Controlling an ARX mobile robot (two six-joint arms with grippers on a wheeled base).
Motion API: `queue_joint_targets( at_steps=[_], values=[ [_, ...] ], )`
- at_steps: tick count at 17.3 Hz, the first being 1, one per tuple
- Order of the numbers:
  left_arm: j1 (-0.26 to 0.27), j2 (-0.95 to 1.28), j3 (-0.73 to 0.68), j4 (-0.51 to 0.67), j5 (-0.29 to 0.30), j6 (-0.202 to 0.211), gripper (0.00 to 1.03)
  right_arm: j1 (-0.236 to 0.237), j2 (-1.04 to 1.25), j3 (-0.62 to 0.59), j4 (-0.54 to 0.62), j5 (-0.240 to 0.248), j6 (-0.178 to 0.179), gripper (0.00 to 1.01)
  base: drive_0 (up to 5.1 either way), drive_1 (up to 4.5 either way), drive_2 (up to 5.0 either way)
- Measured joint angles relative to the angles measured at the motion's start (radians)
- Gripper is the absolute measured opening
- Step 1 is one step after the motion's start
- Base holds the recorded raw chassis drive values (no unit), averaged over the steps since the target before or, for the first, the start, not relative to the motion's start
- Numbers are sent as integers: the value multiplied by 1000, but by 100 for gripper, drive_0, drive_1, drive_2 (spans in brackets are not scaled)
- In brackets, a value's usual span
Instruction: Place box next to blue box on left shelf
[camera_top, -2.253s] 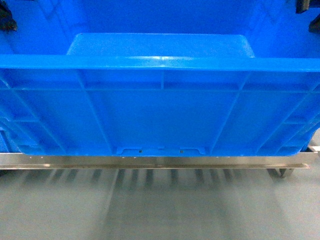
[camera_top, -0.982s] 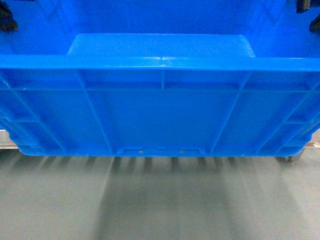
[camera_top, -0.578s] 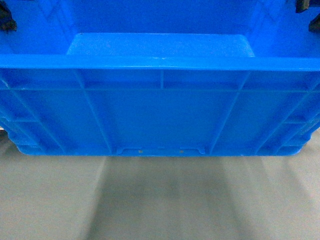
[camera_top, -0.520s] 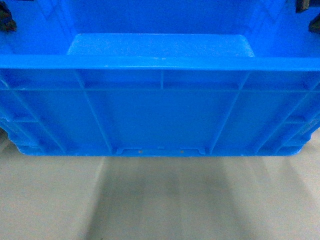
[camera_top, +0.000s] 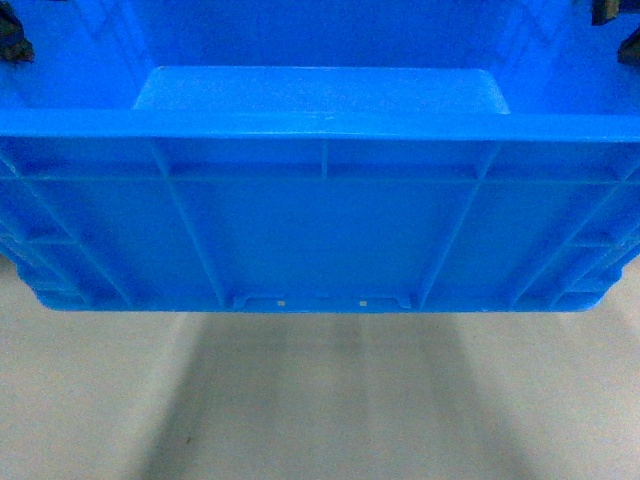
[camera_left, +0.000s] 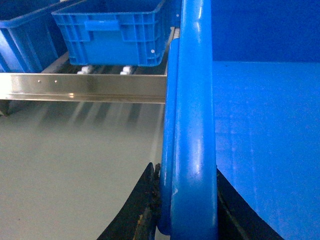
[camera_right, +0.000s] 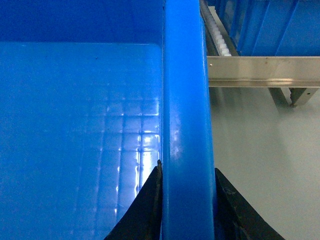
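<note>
The box (camera_top: 320, 220) is clamped at its side rims by the left gripper (camera_left: 185, 210) and the right gripper (camera_right: 186, 205).

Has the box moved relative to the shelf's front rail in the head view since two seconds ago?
Yes. The box now covers the steel rail that showed below its base; only bare floor shows there, so the rail has slid up behind it.

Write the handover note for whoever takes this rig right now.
Left gripper: shut on the box rim, left side.
Right gripper: shut on the box rim, right side.
Box: held between both arms, above bare floor in the head view, empty inside.
Shelf: ahead in both wrist views, with other blue crates on its rollers.
Done: box gripped and lifted.
Left: set the box on the shelf beside the blue crate, release.
</note>
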Motion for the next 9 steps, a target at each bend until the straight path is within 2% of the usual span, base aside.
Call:
queue_joint_targets(
  at_steps=[9],
  values=[
    [0,0,-2,2,0,0,20,0,0,-2,3,0,0,21,0,0,0]
  ],
)
